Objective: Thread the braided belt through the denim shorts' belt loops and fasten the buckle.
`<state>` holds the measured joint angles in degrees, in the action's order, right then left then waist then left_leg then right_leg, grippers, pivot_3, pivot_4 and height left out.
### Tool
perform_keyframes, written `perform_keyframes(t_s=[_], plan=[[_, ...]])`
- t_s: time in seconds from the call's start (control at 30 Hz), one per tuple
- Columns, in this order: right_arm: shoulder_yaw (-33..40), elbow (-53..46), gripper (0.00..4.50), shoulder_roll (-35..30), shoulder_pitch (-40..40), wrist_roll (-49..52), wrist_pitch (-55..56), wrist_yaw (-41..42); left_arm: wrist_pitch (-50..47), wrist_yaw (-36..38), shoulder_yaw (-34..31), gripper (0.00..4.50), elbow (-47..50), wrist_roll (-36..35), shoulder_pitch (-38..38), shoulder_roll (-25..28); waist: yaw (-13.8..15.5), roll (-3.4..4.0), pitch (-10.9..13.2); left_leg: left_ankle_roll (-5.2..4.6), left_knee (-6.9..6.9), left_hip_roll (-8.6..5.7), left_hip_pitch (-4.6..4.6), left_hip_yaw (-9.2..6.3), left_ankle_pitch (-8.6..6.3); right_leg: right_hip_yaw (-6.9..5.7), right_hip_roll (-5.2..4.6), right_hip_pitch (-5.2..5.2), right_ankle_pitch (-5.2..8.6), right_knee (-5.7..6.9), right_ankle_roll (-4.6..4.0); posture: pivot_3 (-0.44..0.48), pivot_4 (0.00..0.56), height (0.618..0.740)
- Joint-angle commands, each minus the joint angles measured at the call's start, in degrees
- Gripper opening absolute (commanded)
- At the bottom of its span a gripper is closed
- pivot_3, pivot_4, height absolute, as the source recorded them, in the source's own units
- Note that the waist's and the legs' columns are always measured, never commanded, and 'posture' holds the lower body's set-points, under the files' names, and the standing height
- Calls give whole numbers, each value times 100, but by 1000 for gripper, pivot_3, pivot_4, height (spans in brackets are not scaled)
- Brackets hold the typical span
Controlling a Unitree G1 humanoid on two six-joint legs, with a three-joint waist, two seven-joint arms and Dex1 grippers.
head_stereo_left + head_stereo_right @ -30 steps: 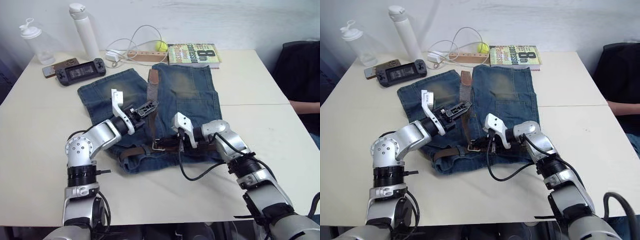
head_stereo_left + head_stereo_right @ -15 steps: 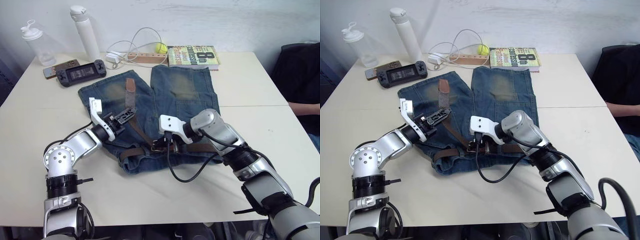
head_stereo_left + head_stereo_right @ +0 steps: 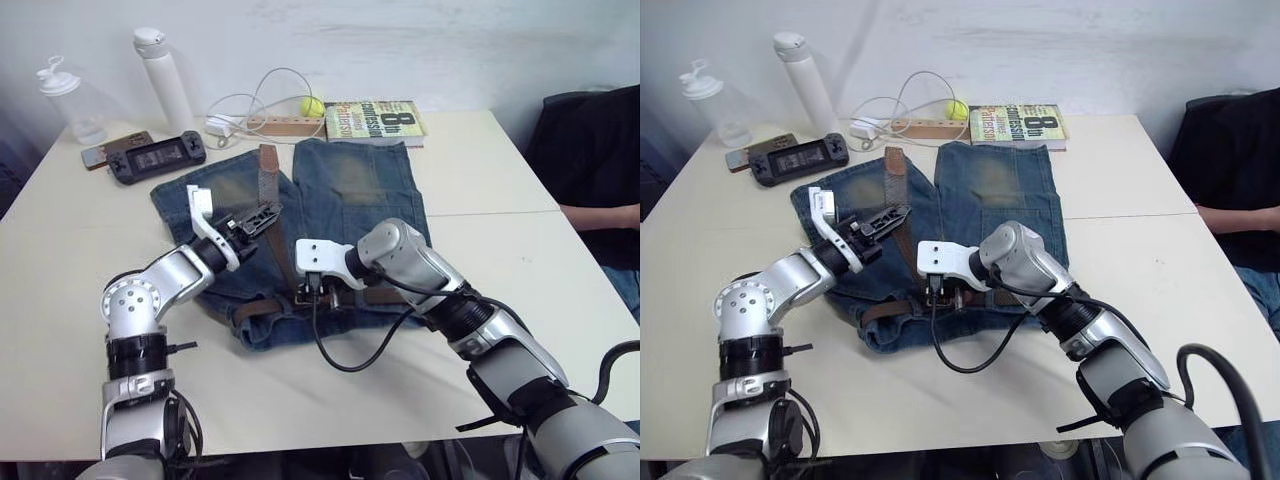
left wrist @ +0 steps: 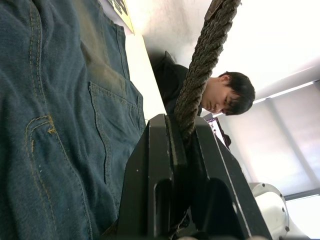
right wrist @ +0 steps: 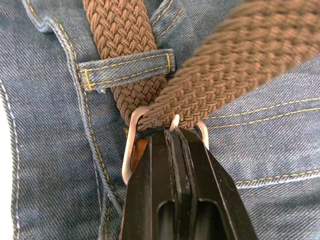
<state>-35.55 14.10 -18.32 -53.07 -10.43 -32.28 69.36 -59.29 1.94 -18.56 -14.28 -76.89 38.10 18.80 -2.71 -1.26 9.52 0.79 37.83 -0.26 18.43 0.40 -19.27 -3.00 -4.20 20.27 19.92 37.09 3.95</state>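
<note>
The denim shorts (image 3: 370,190) lie flat mid-table, waistband toward me. The braided belt (image 3: 268,168) runs along the waistband, crosses through the buckle and rises over the left leg. My left gripper (image 3: 264,214) is shut on that free strap, holding it off the denim; the left wrist view shows the braid (image 4: 205,55) clamped between the fingers (image 4: 160,165). My right gripper (image 3: 311,291) is shut on the silver buckle (image 5: 128,147) at the waistband's middle. One of the belt loops (image 5: 125,68) crosses the strap just beyond the buckle.
Along the table's far edge stand a book (image 3: 375,118), a tennis ball (image 3: 315,106), a power strip with white cable (image 3: 262,126), a white bottle (image 3: 165,75), a clear bottle (image 3: 65,95) and a game console (image 3: 155,157). A person (image 3: 590,160) sits at the right.
The left gripper has swung the belt's free end from between the legs leftward onto the left leg. The right gripper has turned in place on the buckle.
</note>
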Motion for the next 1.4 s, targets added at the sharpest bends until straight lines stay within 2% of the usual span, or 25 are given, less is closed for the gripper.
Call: perform_keyframes(t_s=[0.03, 0.27, 0.4, 0.57, 0.73, 0.8, 0.9, 1.03, 1.17, 1.4], plan=[[-1099, 658, 86, -363, 878, -746, -25, 24, 511, 618, 17, 0, -792, 589, 1149, 15, 45, -5, -18, 3, -1, 0, -2, -2, -2, -3, 1, -5, 0, -5, 0, 0, 150, 735], [-1162, -26, 86, -553, 1335, -976, 326, 77, 959, 1864, 435, 0, -2922, 1846, 2917, -605, 126, -10, -26, 7, -11, -3, 2, -6, -8, -9, -1, -10, -1, -28, 3, 0, 150, 735], [-1211, -315, 86, -614, 1561, -1104, 409, 134, 1004, 2596, 661, 0, -3744, 2440, 3639, -1076, 136, -10, -26, 10, -17, -5, 3, -7, -10, -13, -3, -15, -3, -40, 6, 0, 150, 735], [-1211, -543, 86, -622, 1722, -1245, 615, 232, 1188, 3557, 986, 0, -4600, 3282, 4279, -1659, 222, -2, -30, 13, -46, -8, -1, -7, -11, -16, -6, -19, -6, -67, 11, 0, 150, 735], [-1154, -570, 86, -587, 1774, -1321, 895, 324, 1643, 4029, 1026, 0, -5331, 4028, 4511, -2102, 264, 12, -39, 14, -57, -9, -5, -8, -11, -19, -6, -26, -6, -82, 13, 0, 150, 735], [-1154, -554, 86, -579, 1780, -1336, 974, 393, 1976, 4032, 995, 0, -5574, 4312, 4588, -2217, 263, 22, -45, 14, -64, -9, -9, -9, -11, -20, -6, -33, -9, -95, 18, 0, 150, 735], [-1204, -580, 86, -626, 1789, -1354, 1024, 606, 2408, 3746, 582, 0, -5868, 4367, 4869, -2308, 277, 51, -61, 14, -70, -9, -15, -14, -12, -29, -11, -50, -12, -114, 23, 0, 150, 735], [-1211, -607, 86, -663, 1823, -1371, 1110, 791, 2850, 3297, 153, 0, -6128, 4494, 5187, -2388, 292, 53, -62, 9, -71, -13, -12, -28, -15, -44, -18, -59, -13, -127, 26, 0, 150, 735], [-1212, -585, 86, -648, 1844, -1391, 1152, 818, 3336, 2894, 225, 0, -6227, 5012, 5335, -2492, 327, 54, -63, 8, -74, -17, -11, -39, -15, -57, -22, -68, -14, -139, 30, 0, 150, 735], [-1212, -352, 86, -485, 1882, -1446, 1223, 726, 3938, 2844, 306, 0, -6178, 5590, 5455, -2353, 338, 61, -67, 9, -76, -17, -12, -40, -16, -59, -22, -71, -16, -143, 33, 0, 150, 735]])
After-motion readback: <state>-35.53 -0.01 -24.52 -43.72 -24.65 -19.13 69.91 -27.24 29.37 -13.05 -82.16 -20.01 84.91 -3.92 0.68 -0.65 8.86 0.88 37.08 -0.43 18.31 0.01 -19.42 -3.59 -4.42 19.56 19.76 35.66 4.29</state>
